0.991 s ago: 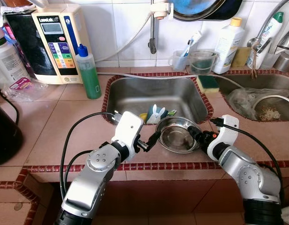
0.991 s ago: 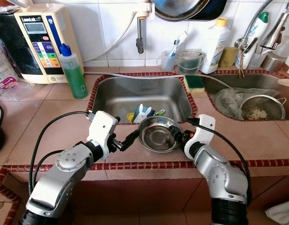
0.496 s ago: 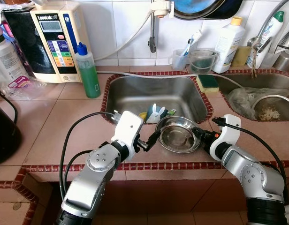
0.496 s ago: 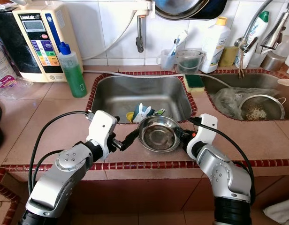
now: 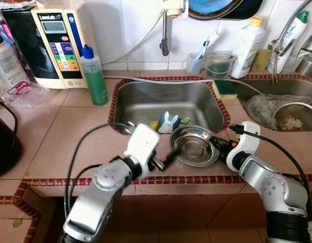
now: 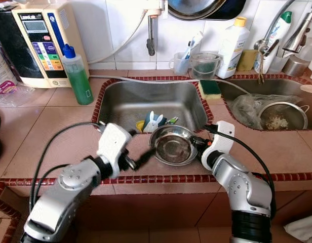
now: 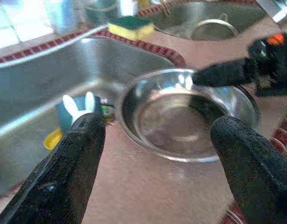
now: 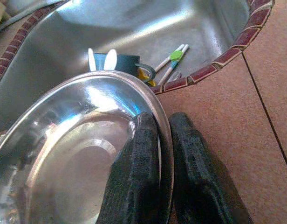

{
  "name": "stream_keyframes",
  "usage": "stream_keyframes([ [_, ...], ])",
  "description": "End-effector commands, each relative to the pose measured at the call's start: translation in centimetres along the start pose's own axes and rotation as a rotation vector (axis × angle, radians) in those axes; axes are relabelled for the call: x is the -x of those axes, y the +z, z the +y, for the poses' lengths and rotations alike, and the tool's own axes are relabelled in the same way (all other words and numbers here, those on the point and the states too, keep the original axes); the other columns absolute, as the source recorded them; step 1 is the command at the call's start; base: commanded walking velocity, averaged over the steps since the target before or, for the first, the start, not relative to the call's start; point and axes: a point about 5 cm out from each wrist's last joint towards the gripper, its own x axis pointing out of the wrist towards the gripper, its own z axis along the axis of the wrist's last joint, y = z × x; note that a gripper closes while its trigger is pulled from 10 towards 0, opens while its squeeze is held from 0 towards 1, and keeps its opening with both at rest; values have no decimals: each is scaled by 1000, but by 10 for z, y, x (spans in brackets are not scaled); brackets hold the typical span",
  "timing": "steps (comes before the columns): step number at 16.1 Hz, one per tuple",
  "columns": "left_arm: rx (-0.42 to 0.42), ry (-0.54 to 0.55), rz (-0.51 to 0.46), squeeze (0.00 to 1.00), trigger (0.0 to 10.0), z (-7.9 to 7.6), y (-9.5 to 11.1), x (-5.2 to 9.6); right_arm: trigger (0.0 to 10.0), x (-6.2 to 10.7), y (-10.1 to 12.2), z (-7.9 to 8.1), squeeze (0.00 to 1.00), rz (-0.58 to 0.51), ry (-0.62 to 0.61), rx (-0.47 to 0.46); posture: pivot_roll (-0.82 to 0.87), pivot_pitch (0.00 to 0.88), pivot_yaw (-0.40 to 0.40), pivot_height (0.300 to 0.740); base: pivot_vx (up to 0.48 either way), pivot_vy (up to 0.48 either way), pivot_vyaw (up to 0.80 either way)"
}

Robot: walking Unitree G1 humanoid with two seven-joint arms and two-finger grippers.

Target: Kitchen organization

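A shiny steel bowl (image 5: 194,145) sits on the tiled counter at the front rim of the left sink (image 5: 161,101). My right gripper (image 5: 220,146) is shut on the bowl's right rim; in the right wrist view its fingers (image 8: 143,154) pinch the rim of the bowl (image 8: 73,154), one inside and one outside. My left gripper (image 5: 168,158) stands open just left of the bowl, near the counter's front edge and not touching it. In the left wrist view the bowl (image 7: 181,119) lies ahead between the spread fingers (image 7: 64,163).
A blue bunny-eared cup (image 5: 168,123) and small utensils lie in the sink behind the bowl. A green soap bottle (image 5: 94,76) and a water purifier (image 5: 57,45) stand at the back left. A sponge (image 5: 225,88) and a second sink with a strainer (image 5: 290,119) are at the right.
My left gripper has moved a little toward the counter's front edge. The bowl has shifted slightly right, with the right gripper still on its rim.
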Motion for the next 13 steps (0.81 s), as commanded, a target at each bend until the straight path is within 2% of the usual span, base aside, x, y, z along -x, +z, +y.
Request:
stream_keyframes([
  [1,-30,-29,-3,0,10000,-4,4,1,0,1,3,-4,0,-1,-23,-3,-133,28,15,740,0,0,0],
  [4,-35,-54,4,0,10000,-8,2,1,0,0,5,-3,0,-7,-23,-3,-138,22,14,740,0,0,0],
  [9,-40,-32,-12,0,10000,-5,5,-1,0,1,8,-1,0,-53,4,-15,-141,11,12,740,0,0,0],
  [13,9,75,-76,0,10000,17,15,-2,0,8,32,11,0,-238,118,-54,-142,0,11,740,0,0,0],
])
